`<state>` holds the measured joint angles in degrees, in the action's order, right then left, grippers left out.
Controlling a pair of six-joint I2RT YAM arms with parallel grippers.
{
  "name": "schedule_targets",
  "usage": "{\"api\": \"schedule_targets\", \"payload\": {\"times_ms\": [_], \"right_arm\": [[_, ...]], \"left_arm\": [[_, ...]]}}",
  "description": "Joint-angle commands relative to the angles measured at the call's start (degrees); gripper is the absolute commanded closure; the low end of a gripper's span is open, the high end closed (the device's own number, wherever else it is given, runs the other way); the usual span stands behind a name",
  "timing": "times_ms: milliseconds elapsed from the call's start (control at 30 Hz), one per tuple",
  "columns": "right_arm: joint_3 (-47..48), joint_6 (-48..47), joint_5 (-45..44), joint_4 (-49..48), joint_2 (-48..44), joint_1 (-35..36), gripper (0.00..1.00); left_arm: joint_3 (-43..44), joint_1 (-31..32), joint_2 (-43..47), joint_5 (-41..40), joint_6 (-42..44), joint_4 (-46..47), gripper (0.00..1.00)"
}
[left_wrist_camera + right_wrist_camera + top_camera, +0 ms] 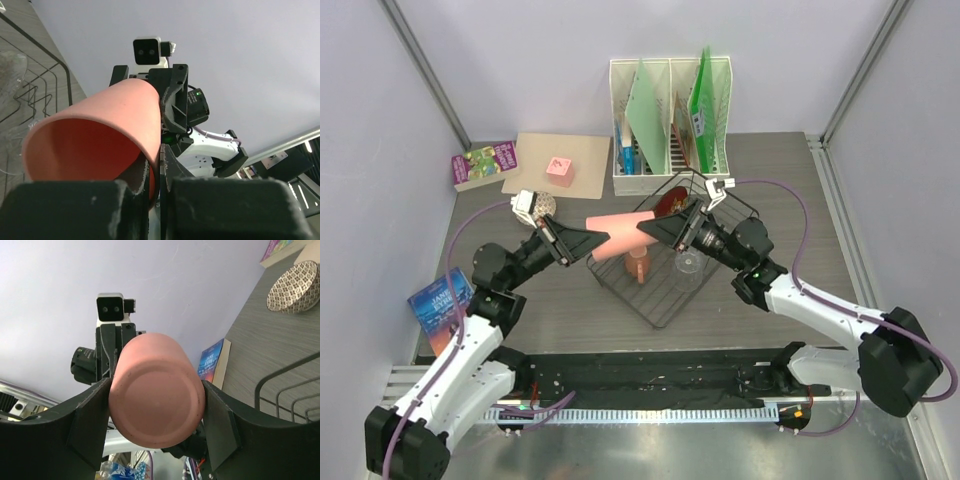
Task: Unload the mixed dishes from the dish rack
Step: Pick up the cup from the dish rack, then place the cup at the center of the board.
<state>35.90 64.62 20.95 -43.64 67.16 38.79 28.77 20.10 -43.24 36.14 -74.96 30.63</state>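
The larger salmon-pink cup [618, 235] hangs on its side above the black wire dish rack [660, 320], held from both ends. My left gripper [588, 243] is shut on the cup's rim [100, 130], with one finger inside the mouth and one outside [161, 165]. My right gripper [655, 232] clamps the cup's base [157, 390] between both fingers [220, 420]. In the rack stand a smaller pink cup [638, 265], a clear glass [690, 263] and a red plate [670, 205].
A white file holder [670, 110] stands behind the rack. At the back left are a patterned bowl [542, 205], a pink cube [560, 168] on cardboard and a book [485, 163]. A blue book [440, 300] lies at the left edge.
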Motion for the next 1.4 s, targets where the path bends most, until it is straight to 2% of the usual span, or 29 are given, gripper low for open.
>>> {"api": "schedule_targets", "payload": {"times_ms": [0,33,67,100,133,167,233,300,333,400,467,500,533,600,667,800,933,1033,1100,1133,1200,1267,1367], "right_arm": [[3.1,-6.6,2.6,7.7,-0.6,0.5,0.78],[3.7,-10.1,2.0,10.4,-1.3,0.5,0.40],[5.1,-11.9,-0.6,17.7,-3.5,0.6,0.26],[5.9,-14.2,-3.3,22.1,-4.9,0.7,0.18],[6.8,-18.7,-6.1,31.0,-6.3,0.9,0.10],[8.6,-21.2,-12.8,35.1,-9.2,0.9,0.08],[10.1,-24.0,-20.2,46.4,-11.7,1.1,0.03],[11.9,-27.1,-31.6,52.2,-14.4,1.1,0.01],[12.6,-27.6,-34.9,56.6,-15.2,1.1,0.01],[12.6,-28.8,-39.8,59.0,-17.0,1.0,0.01],[11.6,-28.9,-41.0,60.2,-17.8,1.0,0.01],[11.2,-28.9,-41.2,60.3,-18.3,1.1,0.01],[10.6,-29.0,-41.2,60.3,-18.8,1.1,0.01],[10.2,-28.9,-41.3,60.7,-19.2,1.1,0.02],[9.7,-29.2,-41.1,60.8,-19.3,1.1,0.02],[8.7,-28.9,-41.3,60.1,-19.1,1.1,0.03],[8.0,-28.7,-39.1,59.3,-19.6,1.0,0.03],[7.2,-28.8,-37.9,58.8,-20.3,1.1,0.03],[7.0,-29.0,-37.3,58.6,-20.7,1.0,0.03],[6.8,-29.1,-37.3,58.4,-20.7,1.1,0.03],[6.9,-29.3,-36.9,58.3,-20.7,1.0,0.03],[7.1,-29.4,-36.5,58.1,-20.9,1.0,0.03],[7.0,-30.1,-36.3,58.2,-21.2,1.1,0.03]], "left_arm": [[3.2,0.6,0.8,0.6,5.8,-5.3,1.00],[4.2,0.6,1.9,-1.2,8.3,-8.9,1.00],[7.0,0.6,2.6,-2.6,10.7,-18.4,1.00],[8.7,0.6,3.2,-4.1,16.5,-23.5,1.00],[10.7,0.6,4.0,-8.9,19.2,-28.5,1.00],[14.6,0.5,4.2,-11.2,21.6,-38.4,1.00],[18.4,0.5,3.8,-16.4,28.0,-46.4,1.00],[23.2,0.5,3.2,-25.2,30.8,-55.1,1.00],[26.0,0.5,2.2,-28.0,33.0,-57.6,1.00],[28.8,0.6,0.9,-37.8,34.5,-64.1,1.00],[33.0,0.5,-2.6,-45.9,35.8,-69.6,1.00],[34.7,0.6,-4.5,-55.4,35.9,-72.5,1.00],[38.2,0.5,-6.4,-60.3,35.9,-79.3,0.99],[41.7,0.2,-12.9,-71.1,37.3,-83.4,1.00],[44.9,-0.5,-16.9,-76.5,38.8,-86.0,1.00],[48.4,-5.5,-29.0,-78.2,40.0,-86.0,1.00],[52.2,-15.0,-36.2,-72.5,39.8,-85.0,1.00],[54.1,-18.8,-41.5,-72.1,39.4,-83.7,1.00],[55.3,-19.8,-44.3,-68.9,39.2,-82.2,1.00],[56.3,-23.0,-47.0,-67.3,38.6,-81.7,1.00],[57.1,-24.7,-49.0,-62.4,38.0,-80.3,1.00],[57.2,-26.0,-51.0,-60.4,37.4,-77.1,1.00],[59.5,-26.0,-54.9,-59.1,37.9,-77.1,1.00]]}}
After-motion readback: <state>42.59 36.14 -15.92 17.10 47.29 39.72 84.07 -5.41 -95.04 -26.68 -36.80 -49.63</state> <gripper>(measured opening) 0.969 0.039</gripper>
